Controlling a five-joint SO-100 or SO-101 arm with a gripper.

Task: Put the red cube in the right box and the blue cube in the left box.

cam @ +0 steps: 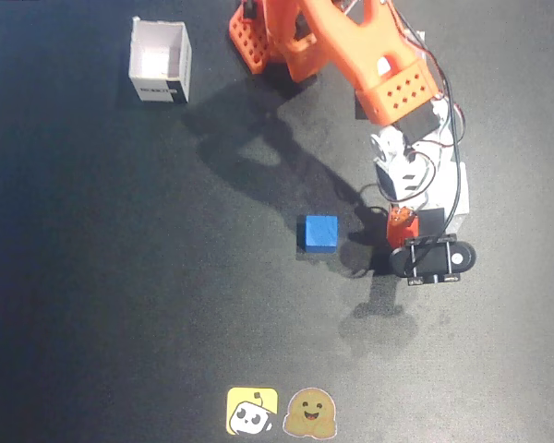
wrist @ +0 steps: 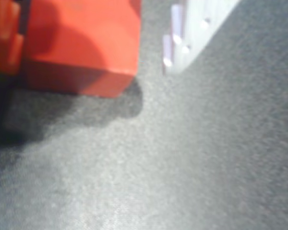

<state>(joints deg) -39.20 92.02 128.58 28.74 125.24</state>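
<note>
Red cube fills the top-left of the wrist view, sitting on the dark mat right up against an orange finger at the left edge. In the fixed view the gripper is down at the mat, right of centre, with a white box farther up, mostly hidden under the arm; the cube itself is not clear there. The jaws are not clamped on the cube. White gripper finger is close on the cube's right in the wrist view, narrow gap between. Blue cube sits alone left of the gripper, near. Second white box is top-left, well apart. Lots of bare mat left and below.
</note>
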